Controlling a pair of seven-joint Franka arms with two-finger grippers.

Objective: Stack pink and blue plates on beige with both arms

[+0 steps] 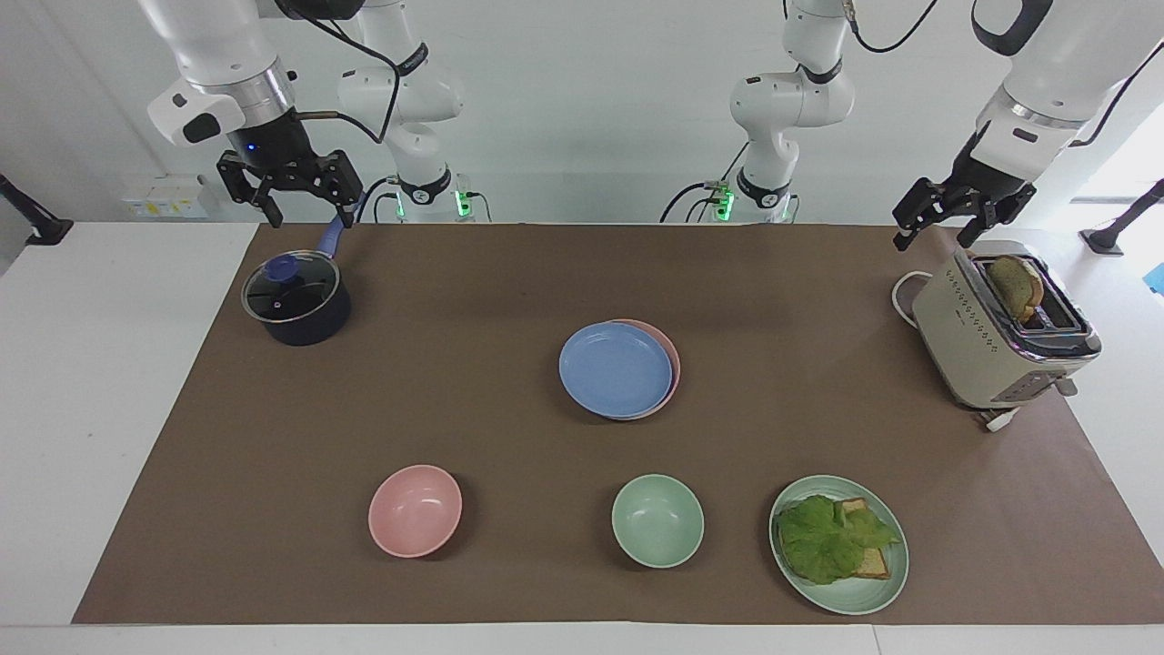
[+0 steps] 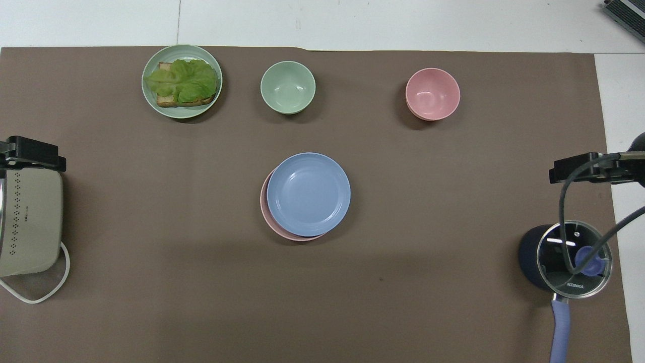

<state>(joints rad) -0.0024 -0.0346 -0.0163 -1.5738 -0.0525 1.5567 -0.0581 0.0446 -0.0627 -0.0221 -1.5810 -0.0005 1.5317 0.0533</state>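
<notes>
The right gripper (image 1: 286, 188) is hanging in the air with its fingers spread wide and nothing between them, up over the table edge by the pot's handle. The left gripper (image 1: 946, 216) is likewise standing open and empty, hovering over the corner of the mat just beside the toaster (image 1: 1000, 332). Neither is touching any dish.

Moving outward, the lidded pot (image 1: 296, 298) is sitting below the right gripper at the right arm's end of the table, and the toaster, with a slice of bread in its slot, is sitting at the left arm's end.

In the middle of the mat the blue plate (image 1: 616, 370) is lying on top of the pink plate (image 1: 671, 355), a crescent of pink showing at one rim. The beige plate cannot be made out; if it is under them, it is fully hidden. Judging by this, the stacking is looking finished, with both arms parked clear.

Farther from the robots a pink bowl (image 1: 415, 510), a green bowl (image 1: 657, 520) and a green plate (image 1: 859, 596) carrying toast and lettuce are sitting in a row, untouched.
</notes>
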